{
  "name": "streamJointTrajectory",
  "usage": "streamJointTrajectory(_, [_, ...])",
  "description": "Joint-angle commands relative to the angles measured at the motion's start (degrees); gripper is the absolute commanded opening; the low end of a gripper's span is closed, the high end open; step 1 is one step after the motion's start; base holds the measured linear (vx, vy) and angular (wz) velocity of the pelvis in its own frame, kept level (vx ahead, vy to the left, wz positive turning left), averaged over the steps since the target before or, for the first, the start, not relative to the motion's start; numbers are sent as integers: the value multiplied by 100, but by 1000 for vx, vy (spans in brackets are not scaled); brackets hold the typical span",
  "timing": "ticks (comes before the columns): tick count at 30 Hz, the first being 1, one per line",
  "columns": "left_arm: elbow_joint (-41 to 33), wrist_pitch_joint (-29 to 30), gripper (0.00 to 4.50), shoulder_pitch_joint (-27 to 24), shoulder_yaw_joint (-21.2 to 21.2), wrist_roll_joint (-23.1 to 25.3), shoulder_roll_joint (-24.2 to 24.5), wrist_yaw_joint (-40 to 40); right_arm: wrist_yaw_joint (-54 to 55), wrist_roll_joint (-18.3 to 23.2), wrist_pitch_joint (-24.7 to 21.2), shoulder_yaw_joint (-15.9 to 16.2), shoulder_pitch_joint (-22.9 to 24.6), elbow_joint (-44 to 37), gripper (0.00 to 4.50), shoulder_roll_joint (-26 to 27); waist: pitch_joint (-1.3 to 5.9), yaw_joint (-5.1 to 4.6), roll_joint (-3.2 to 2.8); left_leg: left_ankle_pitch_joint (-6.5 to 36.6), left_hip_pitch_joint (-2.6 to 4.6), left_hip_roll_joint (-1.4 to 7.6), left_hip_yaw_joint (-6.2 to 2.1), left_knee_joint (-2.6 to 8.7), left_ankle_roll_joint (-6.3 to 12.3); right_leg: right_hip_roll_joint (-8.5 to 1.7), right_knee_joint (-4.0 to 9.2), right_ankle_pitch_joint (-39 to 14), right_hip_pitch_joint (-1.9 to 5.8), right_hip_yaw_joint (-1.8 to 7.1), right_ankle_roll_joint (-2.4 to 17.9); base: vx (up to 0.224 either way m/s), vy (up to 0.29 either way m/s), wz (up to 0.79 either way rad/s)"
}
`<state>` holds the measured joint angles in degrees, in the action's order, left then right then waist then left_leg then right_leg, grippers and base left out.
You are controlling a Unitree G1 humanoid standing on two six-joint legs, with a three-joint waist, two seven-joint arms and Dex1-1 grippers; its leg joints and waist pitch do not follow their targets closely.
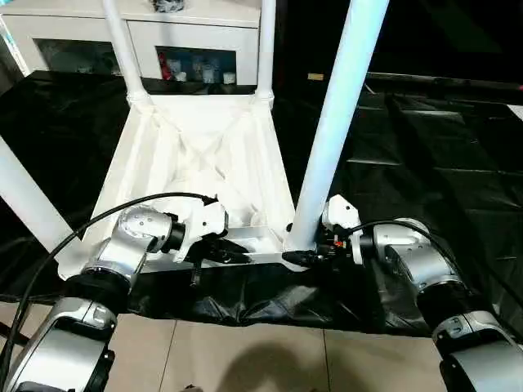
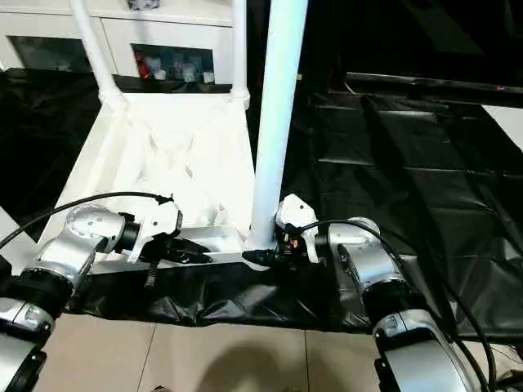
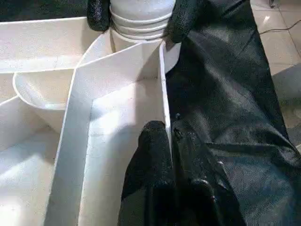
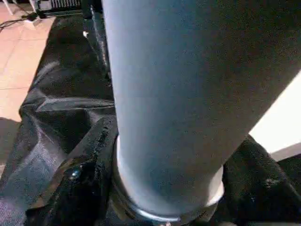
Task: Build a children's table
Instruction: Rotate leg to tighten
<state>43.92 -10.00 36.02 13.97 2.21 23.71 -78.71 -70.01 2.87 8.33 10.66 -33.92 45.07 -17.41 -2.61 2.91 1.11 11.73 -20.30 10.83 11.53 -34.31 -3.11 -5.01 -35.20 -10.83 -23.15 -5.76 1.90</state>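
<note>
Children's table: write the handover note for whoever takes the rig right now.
Left end effector: shut on the near rim of the upside-down table top, steadying it on the black-draped table.
Right end effector: shut on the base of the near-right leg, at its corner socket.
Done: both far legs stand in their sockets; a near-left leg is also up.
Left: I cannot tell if the near-right leg is fully seated; check it, release, then turn the table upright.
</note>
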Motion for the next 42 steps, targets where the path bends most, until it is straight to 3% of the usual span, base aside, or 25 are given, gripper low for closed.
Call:
streamJointTrajectory(1, [-35, -129, 0, 79, 149, 55, -55, -121, 126, 53, -92, -80, -25, -102, 273, -23, 353, 14, -3, 827, 24, 335, -120, 385, 418, -421, 358, -698, 323, 372, 1462, 0, 0, 0])
streamJointTrajectory(3, [-2, -105, 0, 80, 179, 236, -113, 299, 333, 104, -91, -167, 42, -146, 272, 44, 347, 23, -7, 864, 33, 340, -123, 390, 386, -431, 372, -793, 316, 377, 1431, 0, 0, 0])
streamJointTrajectory(5, [-46, 233, 0, 24, 262, 552, -411, 1214, 1616, 30, -168, -429, 253, -222, 272, 395, 317, -1, -2, 1021, 50, 338, -130, 415, 273, -436, 422, -1130, 294, 388, 1336, 0, 0, 0])
streamJointTrajectory(6, [-60, 271, 0, 17, 265, 565, -448, 1281, 1729, 23, -177, -449, 278, -237, 271, 435, 307, -7, -9, 1104, 63, 337, -137, 421, 210, -448, 443, -1299, 278, 394, 1285, 0, 0, 0])
streamJointTrajectory(7, [-109, 407, 0, -3, 267, 589, -601, 1531, 2117, 0, -227, -503, 378, -302, 270, 591, 308, -11, 19, 1258, 81, 310, -150, 426, 111, -459, 507, -1775, 291, 391, 1120, 0, 0, 0])
streamJointTrajectory(10, [-175, 737, 0, -6, 310, 692, -1122, 2214, 3010, -1, -243, -603, 654, -528, 270, 1226, 298, -43, -10, 1325, 99, 327, -161, 452, 45, -443, 538, -1893, 248, 400, 1005, 0, 0, 0])
streamJointTrajectory(14, [-126, 888, 0, 34, 399, 804, -1673, 2816, 4234, -353, -237, -478, 657, -421, 269, 1959, 292, -130, -3, 1472, 78, 291, -177, 464, 57, -430, 584, -2105, 234, 393, 910, 0, 0, 0])
streamJointTrajectory(16, [-140, 863, 0, 32, 449, 821, -1713, 2775, 4441, -467, -145, -427, 600, -368, 269, 2042, 293, -145, 1, 1489, 58, 273, -182, 465, 85, -432, 600, -2220, 243, 387, 839, 0, 0, 0])
streamJointTrajectory(17, [-163, 795, 0, 22, 471, 821, -1750, 2767, 4469, -648, 44, -273, 577, -407, 325, 2065, 298, -145, -9, 1505, 58, 275, -185, 462, 111, -438, 607, -2269, 238, 390, 800, 0, 0, 0])
streamJointTrajectory(21, [-257, 683, 0, -36, 515, 842, -1598, 2570, 4215, -602, 118, -267, 595, -582, 357, 1920, 297, -152, -15, 1498, 40, 284, -185, 472, 172, -426, 591, -2080, 241, 394, 822, 0, 0, 0])
streamJointTrajectory(25, [-374, 451, 0, -107, 439, 733, -1196, 2108, 3467, -365, 110, -511, 559, -605, 392, 1285, 320, -145, 16, 1323, 16, 291, -164, 447, 320, -424, 539, -1613, 276, 399, 955, 0, 0, 0])
streamJointTrajectory(31, [-425, 204, 0, -133, 350, 555, -838, 1517, 2394, -57, 130, -530, 527, -680, 392, 707, 356, -105, 24, 737, -1, 297, -137, 398, 652, -428, 408, -668, 311, 407, 1287, 0, 0, 0])
streamJointTrajectory(32, [-422, 158, 0, -134, 316, 449, -756, 1280, 1988, -26, 83, -455, 531, -699, 392, 533, 355, -110, 63, 692, 1, 302, -129, 396, 681, -422, 403, -598, 312, 402, 1341, 0, 0, 0])
streamJointTrajectory(33, [-414, 112, 0, -129, 291, 365, -672, 1064, 1626, -31, 65, -374, 524, -689, 392, 366, 363, -83, 56, 685, -3, 289, -137, 385, 705, -429, 389, -619, 343, 391, 1377, 0, 0, 0])
streamJointTrajectory(35, [-369, 11, 0, -107, 272, 283, -527, 739, 1015, -3, -38, -291, 494, -649, 392, 127, 353, -72, 76, 701, -10, 304, -119, 380, 731, -407, 386, -620, 335, 384, 1392, 0, 0, 0])
streamJointTrajectory(37, [-339, -19, 0, -78, 261, 245, -441, 556, 740, -32, -41, -254, 437, -568, 377, 7, 347, -50, 52, 710, -1, 329, -115, 384, 710, -413, 376, -620, 319, 382, 1408, 0, 0, 0])
streamJointTrajectory(42, [-274, -38, 0, -23, 240, 128, -253, 148, 394, -91, 24, -154, 207, -266, 342, -142, 337, -45, 53, 863, 10, 323, -120, 390, 531, -420, 390, -872, 311, 378, 1415, 0, 0, 0])
